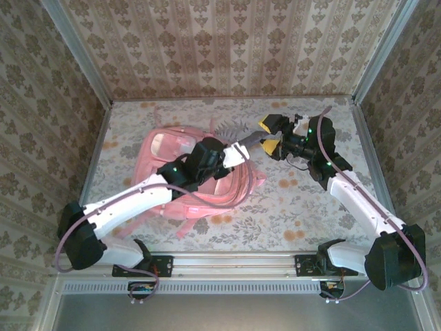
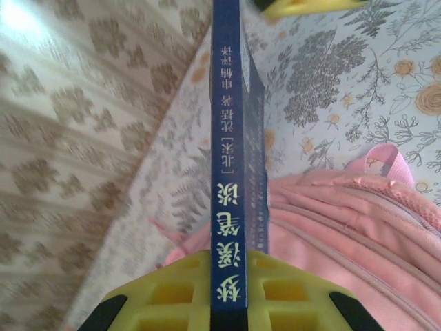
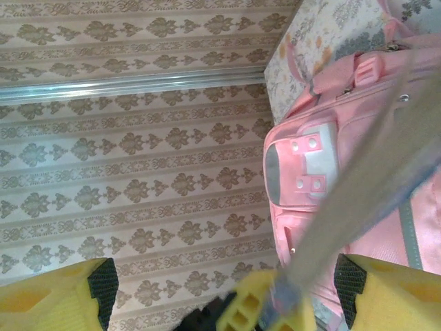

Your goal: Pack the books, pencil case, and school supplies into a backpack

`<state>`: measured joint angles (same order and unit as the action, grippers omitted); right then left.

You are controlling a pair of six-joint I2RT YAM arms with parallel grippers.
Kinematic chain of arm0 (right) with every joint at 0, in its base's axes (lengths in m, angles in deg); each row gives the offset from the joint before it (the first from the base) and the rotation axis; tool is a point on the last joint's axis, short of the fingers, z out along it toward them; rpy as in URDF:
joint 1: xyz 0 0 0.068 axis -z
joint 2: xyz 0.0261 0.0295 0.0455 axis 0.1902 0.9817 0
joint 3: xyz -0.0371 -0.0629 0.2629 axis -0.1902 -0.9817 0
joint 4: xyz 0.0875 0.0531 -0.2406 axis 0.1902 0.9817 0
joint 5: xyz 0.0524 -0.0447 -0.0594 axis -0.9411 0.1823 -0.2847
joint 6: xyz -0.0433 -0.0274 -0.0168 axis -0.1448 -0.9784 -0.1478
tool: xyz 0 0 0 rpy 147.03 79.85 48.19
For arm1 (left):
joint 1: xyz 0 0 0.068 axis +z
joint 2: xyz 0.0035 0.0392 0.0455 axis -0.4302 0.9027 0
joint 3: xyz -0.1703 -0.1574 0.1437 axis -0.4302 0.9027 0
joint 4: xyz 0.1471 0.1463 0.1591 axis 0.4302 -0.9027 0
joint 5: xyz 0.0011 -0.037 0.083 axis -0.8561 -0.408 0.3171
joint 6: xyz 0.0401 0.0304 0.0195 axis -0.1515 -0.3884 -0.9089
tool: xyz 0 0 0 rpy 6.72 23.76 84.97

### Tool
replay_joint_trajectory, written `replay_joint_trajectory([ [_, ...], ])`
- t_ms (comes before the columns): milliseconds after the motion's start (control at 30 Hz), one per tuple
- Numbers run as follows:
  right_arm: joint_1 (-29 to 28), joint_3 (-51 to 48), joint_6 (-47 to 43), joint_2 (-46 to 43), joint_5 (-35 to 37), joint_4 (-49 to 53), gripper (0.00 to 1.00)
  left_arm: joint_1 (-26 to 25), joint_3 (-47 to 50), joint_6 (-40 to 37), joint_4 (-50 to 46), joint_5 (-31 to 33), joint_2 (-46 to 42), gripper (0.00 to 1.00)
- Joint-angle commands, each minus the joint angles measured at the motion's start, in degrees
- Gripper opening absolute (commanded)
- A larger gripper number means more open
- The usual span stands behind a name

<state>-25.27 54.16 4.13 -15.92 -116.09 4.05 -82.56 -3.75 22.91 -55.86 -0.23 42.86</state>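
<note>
The left claw [image 2: 229,270] is clenched on the spine end of a navy book [image 2: 227,138], its yellow fingers pressed against both covers, the yellow lettering running along the spine away from the wrist camera. The book's far end reaches between the fingers of the right claw [image 1: 269,136], which stands released: in the right wrist view its two yellow fingers are set wide apart and the thin book passes through the gap as a blurred edge, touching neither that can be made out. Below and beside the book lies the pink backpack [image 1: 153,155], resting on the desk left of centre under the left arm, its zipped seams, white patches and a pink top loop showing. The desk [image 1: 310,207] is covered in a pale cloth printed with grey leaves and small orange blossoms. Three walls [image 1: 220,41] close it in, papered in beige stripes with brown floral medallions, and metal profiles run up the corners; a metal rail [image 1: 227,262] along the near edge carries both arm bases. Counted: one book, one backpack, two arms, two claws
</note>
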Motion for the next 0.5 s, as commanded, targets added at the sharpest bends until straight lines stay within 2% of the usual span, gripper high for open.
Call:
replay_joint_trajectory([
  [0, -0.08, 1.59, 1.48, 1.56, -2.01, 1.16, 0.83, -3.48, 5.55, -12.68, 12.46, 3.46, -5.59, 0.0],
  [200, 0.39, 4.03, -0.88, 4.37, -9.52, -2.91, 0.76, -9.72, 19.07, -28.58, 24.01, 3.51, -14.83, 0.0],
  [300, 0.2, 8.82, -8.47, 6.6, -15.61, 2.58, 0.73, -12.86, 20.93, -33.61, 22.97, 5.3, -16.07, 0.0],
  [400, -0.2, 9.66, -11.45, 8.0, -21.83, 0.27, 0.71, -14.2, 22.39, -37.69, 24.18, 6.4, -15.68, 0.0],
  [467, -1.01, 9.76, -15.11, 8.24, -24.01, 2.86, 0.68, -14.2, 22.43, -39.29, 24.77, 6.99, -15.04, 0.0],
])
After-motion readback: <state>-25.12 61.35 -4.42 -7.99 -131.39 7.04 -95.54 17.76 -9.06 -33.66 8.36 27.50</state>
